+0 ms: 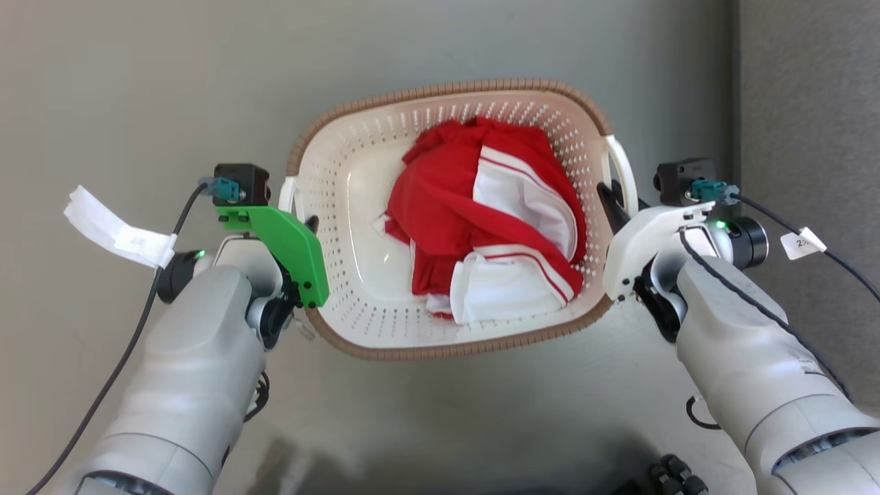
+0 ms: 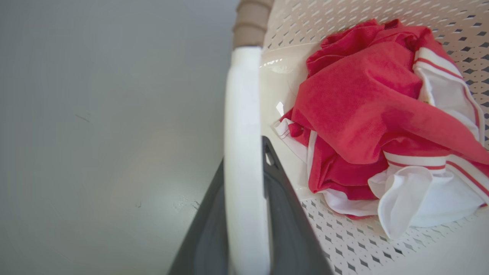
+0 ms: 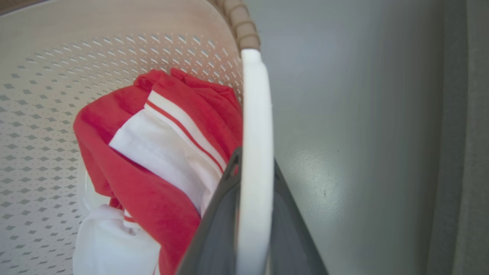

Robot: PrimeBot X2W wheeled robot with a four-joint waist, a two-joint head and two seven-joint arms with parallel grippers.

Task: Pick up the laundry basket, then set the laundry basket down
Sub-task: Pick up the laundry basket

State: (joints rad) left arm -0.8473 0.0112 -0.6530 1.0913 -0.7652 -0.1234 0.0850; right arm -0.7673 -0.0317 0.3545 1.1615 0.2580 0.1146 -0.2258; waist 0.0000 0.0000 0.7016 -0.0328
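The laundry basket [image 1: 385,103], cream-white and perforated with a brown rim, lies between my two arms over the grey floor. Red and white clothes [image 1: 481,220] are heaped inside it. My left gripper [image 1: 306,221] is shut on the basket's left white handle [image 2: 244,114], with a dark finger [image 2: 286,214] on each side of the bar. My right gripper [image 1: 614,199] is shut on the right white handle [image 3: 256,114], its fingers [image 3: 217,225] clamping it the same way. I cannot tell whether the basket rests on the floor or hangs above it.
A darker grey strip [image 1: 804,103] runs along the right side of the floor, close to my right arm. Cables with white tags [image 1: 113,230] hang from both wrists. A dark part of my base [image 1: 674,474] shows at the bottom edge.
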